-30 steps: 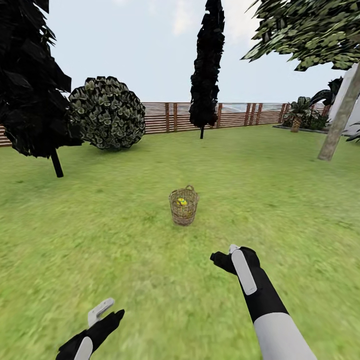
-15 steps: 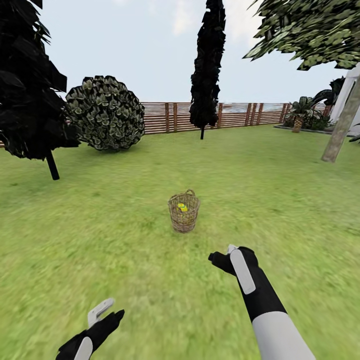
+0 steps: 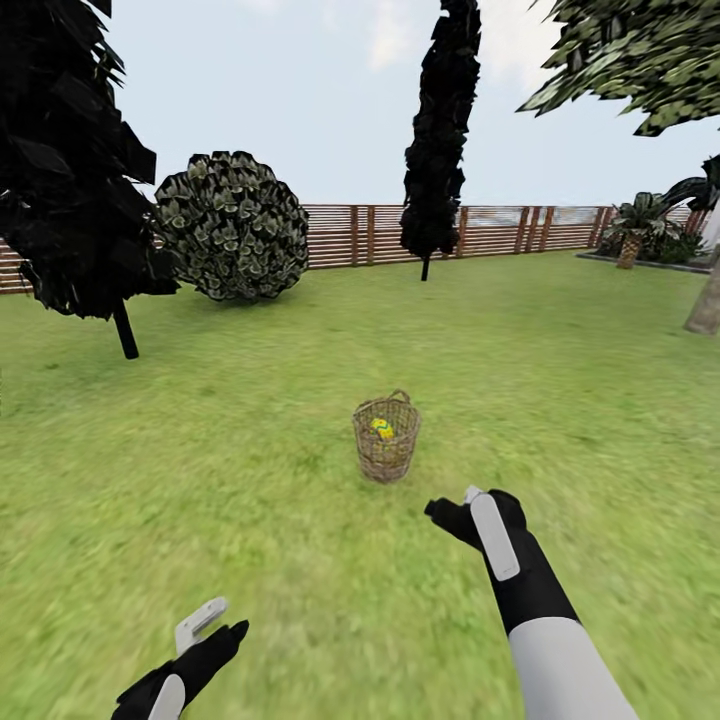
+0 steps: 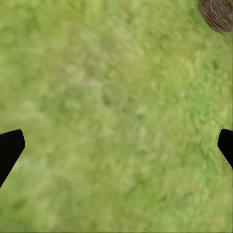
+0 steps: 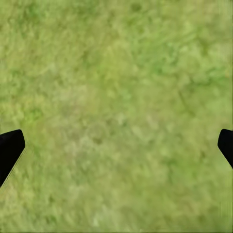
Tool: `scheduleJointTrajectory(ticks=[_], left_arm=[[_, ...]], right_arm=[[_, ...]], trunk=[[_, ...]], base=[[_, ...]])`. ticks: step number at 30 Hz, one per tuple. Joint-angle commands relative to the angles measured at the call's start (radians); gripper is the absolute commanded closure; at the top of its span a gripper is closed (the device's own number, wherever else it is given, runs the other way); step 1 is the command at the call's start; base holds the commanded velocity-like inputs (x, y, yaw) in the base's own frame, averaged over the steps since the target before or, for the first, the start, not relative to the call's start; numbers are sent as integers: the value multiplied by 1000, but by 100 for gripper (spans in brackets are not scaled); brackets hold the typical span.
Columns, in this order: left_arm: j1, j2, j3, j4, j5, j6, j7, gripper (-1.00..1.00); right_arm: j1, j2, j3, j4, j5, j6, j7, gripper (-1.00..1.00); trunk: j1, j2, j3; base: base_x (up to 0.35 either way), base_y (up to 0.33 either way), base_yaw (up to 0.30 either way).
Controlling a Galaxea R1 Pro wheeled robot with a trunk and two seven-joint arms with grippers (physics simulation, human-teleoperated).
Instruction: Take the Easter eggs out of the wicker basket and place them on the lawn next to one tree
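The wicker basket [image 3: 386,440] stands on the lawn [image 3: 250,480] a short way ahead of me, and its edge also shows in the left wrist view [image 4: 217,13]. One yellow Easter egg [image 3: 382,428] peeks out of its top; the others are hidden inside. My right gripper [image 3: 462,508] hangs open over the grass just short of the basket and to its right. The left gripper [image 3: 215,626] is open too, low and well back to the left. Both wrist views look down on bare grass between widely parted fingertips [image 4: 9,150] [image 5: 9,150]. A pale tree trunk [image 3: 705,305] stands at the right edge.
Two dark cypress-like trees [image 3: 60,160] [image 3: 440,130] and a round bush [image 3: 235,225] rise at the left and centre back. A brown slatted fence [image 3: 500,230] closes the far side, with palm-like plants [image 3: 640,225] at the back right. Open grass lies all around the basket.
The camera has moved: the whole scene has slid to the right in the picture and the basket looks slightly nearer. Both arms keep the same pose, grippers still open.
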Motion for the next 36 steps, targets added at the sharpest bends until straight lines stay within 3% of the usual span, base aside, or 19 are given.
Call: scheduleJointTrajectory(ticks=[1, 36], left_arm=[[-1, -1, 2, -2, 11, 6, 6, -100], [-1, -1, 2, -2, 11, 6, 7, -100]], right_arm=[[-1, 0, -8, 0, -11, 0, -9, -100], [-35, -5, -37, 129, -11, -65, -11, -100]], trunk=[[1, -1, -1], [1, -1, -1]], base=[[330, 0, 40], [330, 0, 4]])
